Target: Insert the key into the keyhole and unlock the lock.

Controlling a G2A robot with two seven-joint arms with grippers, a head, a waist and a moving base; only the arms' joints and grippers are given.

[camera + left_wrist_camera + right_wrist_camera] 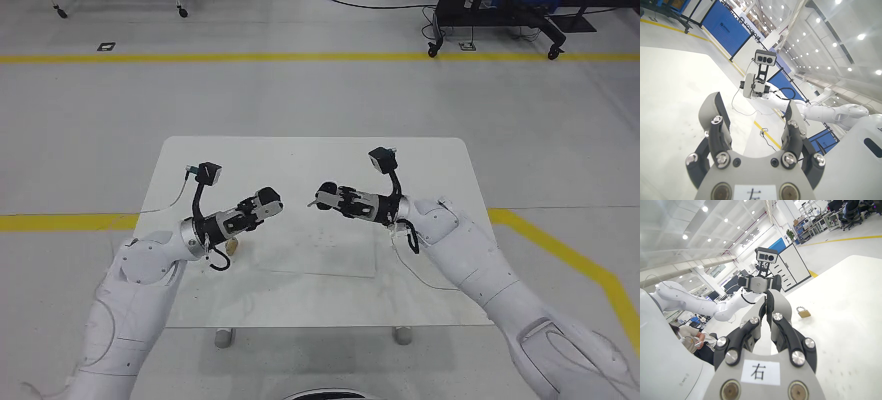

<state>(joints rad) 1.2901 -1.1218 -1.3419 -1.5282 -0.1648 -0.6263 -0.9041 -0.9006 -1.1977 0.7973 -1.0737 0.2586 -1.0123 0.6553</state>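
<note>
Padlock (803,312) is laid near bench's (848,313) left edge; left hand (754,102) is spread wide; right hand (767,296) is pinched narrow.

white table (300,165) on a pale floor (300,100) — yellow tape lines (300,57), a wheeled cart (480,12) beyond.

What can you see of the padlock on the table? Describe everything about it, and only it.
The padlock is small, with a squarish, brass-coloured metal body and a silvery curved shackle that looks closed, both ends meeting the body. It seems to lie flat on the white table, on the robot's left half, and only the table touches it. Its keyhole is too small to make out. From above, it is just a tan speck.
</note>
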